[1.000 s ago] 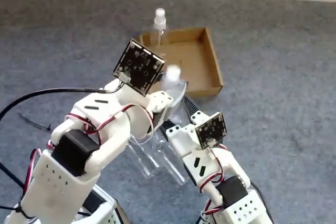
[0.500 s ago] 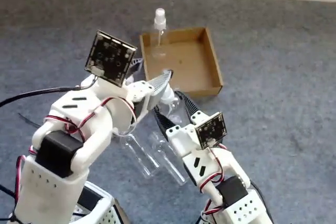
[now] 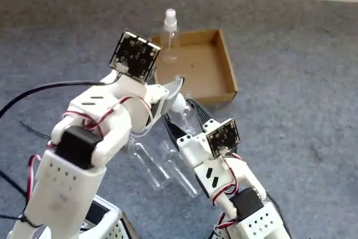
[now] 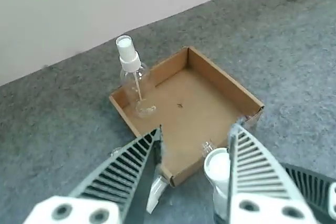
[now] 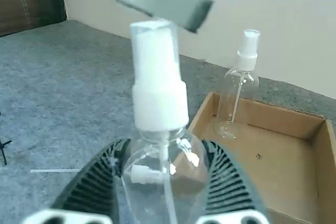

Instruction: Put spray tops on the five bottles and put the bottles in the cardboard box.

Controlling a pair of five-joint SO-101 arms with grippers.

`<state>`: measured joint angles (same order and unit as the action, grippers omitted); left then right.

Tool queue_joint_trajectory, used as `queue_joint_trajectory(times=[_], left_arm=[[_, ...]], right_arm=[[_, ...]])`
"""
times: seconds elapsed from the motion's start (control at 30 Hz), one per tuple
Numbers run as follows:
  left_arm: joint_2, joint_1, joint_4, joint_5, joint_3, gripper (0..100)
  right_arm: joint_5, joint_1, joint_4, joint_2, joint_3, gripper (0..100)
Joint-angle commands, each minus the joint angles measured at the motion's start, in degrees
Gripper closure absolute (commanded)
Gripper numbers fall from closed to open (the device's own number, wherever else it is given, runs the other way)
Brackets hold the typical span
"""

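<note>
- The right fingers (image 5: 100, 182) grip a bottle (image 5: 157, 182) upright, just in front of the box (image 4: 231, 90).
- The left fingers (image 4: 126, 166) hang open just above its spray top (image 5: 157, 93).
- A second bottle (image 4: 134, 77) stands capped in the box's far corner.

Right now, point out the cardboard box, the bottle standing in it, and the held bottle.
cardboard box (image 3: 204, 74), high view, bare floor
standing bottle (image 4: 134, 78), left wrist view, clear body
held bottle (image 5: 158, 95), right wrist view, spray top

First bottle (image 3: 169, 32) upright in the box (image 3: 198, 71), far corner; second bottle (image 5: 149, 174) in the right tool (image 5: 164, 161) before it.
</note>
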<state>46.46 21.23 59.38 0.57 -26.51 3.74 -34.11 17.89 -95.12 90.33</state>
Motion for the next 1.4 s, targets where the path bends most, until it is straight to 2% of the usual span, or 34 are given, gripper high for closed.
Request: queue_joint_trajectory(times=[0.0, 0.17, 0.43, 0.6, 0.77, 0.87, 0.97, 1.1, 1.17, 1.27, 1.37], left_arm=[[-4.35, -0.13, -3.52, -0.53, 1.27, 80], [-5.67, -0.13, -3.16, -0.53, 5.85, 80], [-5.49, -0.48, 6.24, -0.62, 15.60, 80], [-5.49, -4.88, 14.15, -0.62, 24.48, 80], [-5.49, -12.44, 19.16, -0.62, 25.27, 80], [-4.26, -16.57, 19.08, -0.53, 21.05, 80], [0.66, -17.89, 17.14, -0.62, 10.51, 80], [12.35, -17.71, 5.80, -0.53, -9.10, 80], [18.86, -17.36, -1.14, -0.26, -19.74, 80], [27.47, -15.16, -8.97, -0.18, -32.92, 80], [34.33, -11.56, -11.08, -0.18, -39.60, 77]], right_arm=[[-0.62, -0.04, -0.48, -1.01, -0.92, 99.5], [-0.62, -0.04, -0.48, -1.01, -0.75, 99.5], [-0.53, 0.22, -0.48, -1.01, -1.10, 99.5], [-0.53, 6.11, -0.75, -1.01, -2.59, 99.5], [-0.18, 9.01, -0.57, -0.40, -9.80, 99.5], [-0.09, 10.07, -0.57, 4.18, -15.69, 99.5], [-0.53, 10.86, -0.75, 16.13, -23.43, 99.5], [-1.05, 10.68, -0.48, 35.12, -36.97, 99.5], [-4.75, 10.15, 0.13, 43.56, -44.00, 99.5], [-9.67, 8.13, 6.81, 55.78, -56.57, 99.5], [-12.75, 4.26, 15.08, 66.24, -67.91, 99.5]])
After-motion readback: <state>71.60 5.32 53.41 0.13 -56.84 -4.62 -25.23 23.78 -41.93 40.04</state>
